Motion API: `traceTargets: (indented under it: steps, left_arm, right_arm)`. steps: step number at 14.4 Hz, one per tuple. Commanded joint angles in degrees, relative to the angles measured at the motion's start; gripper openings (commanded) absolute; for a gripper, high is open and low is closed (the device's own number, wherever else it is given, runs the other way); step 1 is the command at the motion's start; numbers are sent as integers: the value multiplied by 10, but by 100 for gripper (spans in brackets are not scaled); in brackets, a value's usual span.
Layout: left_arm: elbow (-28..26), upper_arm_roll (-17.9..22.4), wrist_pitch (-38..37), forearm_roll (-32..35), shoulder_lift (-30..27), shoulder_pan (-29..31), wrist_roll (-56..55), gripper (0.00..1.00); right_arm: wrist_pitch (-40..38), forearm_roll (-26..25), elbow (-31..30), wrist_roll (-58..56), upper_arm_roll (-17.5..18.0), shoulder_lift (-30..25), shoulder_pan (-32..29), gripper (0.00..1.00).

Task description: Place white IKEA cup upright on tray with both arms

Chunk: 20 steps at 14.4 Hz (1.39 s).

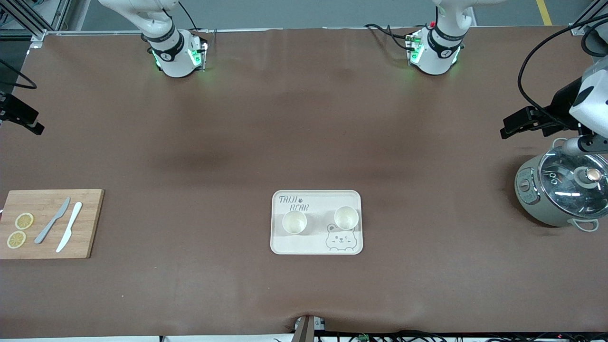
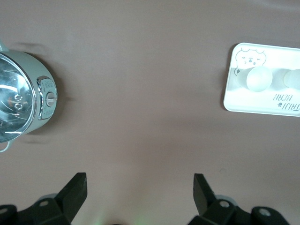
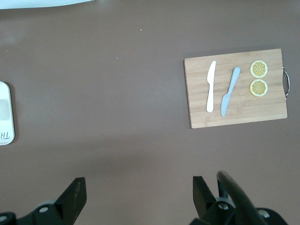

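The cream tray (image 1: 313, 245) with the bear drawing lies on the brown table, midway between the two arms' ends. Two white cups (image 1: 294, 222) (image 1: 346, 218) stand upright on it, side by side, mouths up. The left wrist view shows the tray (image 2: 255, 106) and both cups (image 2: 258, 78) (image 2: 293, 78). My left gripper (image 2: 139, 180) is open and empty, up over bare table between the pot and the tray. My right gripper (image 3: 139, 183) is open and empty, up over bare table between the tray's edge (image 3: 4, 112) and the cutting board.
A grey pot with a glass lid (image 1: 560, 190) stands at the left arm's end; it also shows in the left wrist view (image 2: 18, 101). A wooden cutting board (image 1: 90, 223) with two knives (image 1: 69, 227) and two lemon slices (image 1: 23, 221) lies at the right arm's end.
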Motion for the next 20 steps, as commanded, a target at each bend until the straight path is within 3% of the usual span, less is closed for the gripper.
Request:
traceTargets:
  steps: [1,6,9,20]
  left_arm:
    - [-4,24,7,-9,-5,-26,7,100]
    - [-7,78,8,-2,-7,-43,102,100]
    - [-9,77,13,65,-5,-58,133,100]
    - [-6,73,45,65,-1,-59,130,100]
  right_arm:
    - [-8,2,11,-1,6,2,-10,100]
    - [-6,2,11,0,6,4,-12,100]
    - [-3,0,11,-1,6,4,-12,100]
    - [-2,1,11,-1,6,12,-13,100]
